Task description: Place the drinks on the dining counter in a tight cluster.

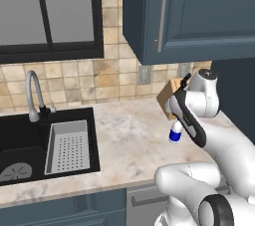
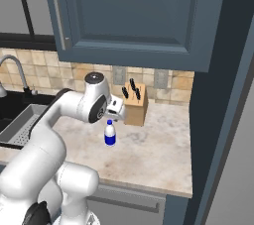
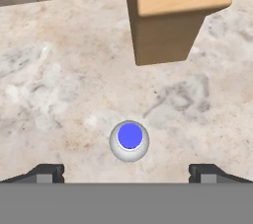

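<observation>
Bottle (image 2: 110,134), small and clear with a blue label, stands upright on the marble counter (image 2: 149,154) by the sink, toward its right end and about midway between the tiled back wall and the front edge; the hand view looks straight down on its top (image 3: 129,139), which shows there as a blue disc ringed in white. Gripper (image 3: 126,171) hangs directly above it with jaws spread wide and nothing between them, the two dark fingertips (image 3: 45,172) standing apart on either side of the bottle's top without touching it. Just behind the bottle, toward the back wall, sits a wooden knife block (image 2: 135,103) with black handles sticking out, close enough to crowd the far side of the bottle but not touching it. Bare marble lies to the bottle's left and front. Farther left is the black sink (image 1: 30,148) with a grey perforated insert (image 1: 68,146) and a curved faucet (image 1: 34,93). Dark blue wall cabinets (image 2: 134,11) hang overhead
</observation>
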Motion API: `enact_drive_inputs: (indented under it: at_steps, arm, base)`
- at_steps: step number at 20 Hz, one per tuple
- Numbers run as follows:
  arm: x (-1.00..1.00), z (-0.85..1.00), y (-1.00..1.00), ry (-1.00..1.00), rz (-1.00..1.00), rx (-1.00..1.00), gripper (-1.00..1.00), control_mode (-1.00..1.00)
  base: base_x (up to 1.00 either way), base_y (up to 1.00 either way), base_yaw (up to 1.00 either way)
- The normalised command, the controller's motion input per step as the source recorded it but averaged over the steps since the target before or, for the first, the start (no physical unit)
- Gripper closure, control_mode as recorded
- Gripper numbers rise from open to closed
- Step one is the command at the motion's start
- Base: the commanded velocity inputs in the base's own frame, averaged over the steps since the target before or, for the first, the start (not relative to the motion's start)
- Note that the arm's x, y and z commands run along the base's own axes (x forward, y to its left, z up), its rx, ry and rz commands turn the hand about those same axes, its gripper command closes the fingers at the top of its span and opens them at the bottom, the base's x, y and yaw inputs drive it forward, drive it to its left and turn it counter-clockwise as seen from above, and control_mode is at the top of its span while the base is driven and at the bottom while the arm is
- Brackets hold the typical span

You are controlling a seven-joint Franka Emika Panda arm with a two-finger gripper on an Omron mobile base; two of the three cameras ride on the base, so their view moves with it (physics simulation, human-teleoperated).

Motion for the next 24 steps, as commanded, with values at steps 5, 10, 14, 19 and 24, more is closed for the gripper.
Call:
enact_drive_inputs:
  at_steps: [5, 10, 14, 19, 24]
  arm:
    - [0.24, 0.0, -0.04, 0.04, 0.0, 0.0, -1.0, -1.0]
    - [0.04, -0.13, 0.0, 0.02, 0.0, 0.0, -1.0, -1.0]
    - [0.0, -0.17, 0.0, 0.0, 0.0, 0.0, -1.0, -1.0]
    - [0.0, -0.25, 0.0, 0.0, 0.0, 0.0, -1.0, -1.0]
    - [0.0, -0.23, 0.0, 0.0, 0.0, 0.0, -1.0, -1.0]
  base:
    - [0.0, 0.0, 0.0]
    - [0.0, 0.0, 0.0]
    - [0.0, 0.0, 0.0]
    - [0.0, 0.0, 0.0]
    - [0.0, 0.0, 0.0]
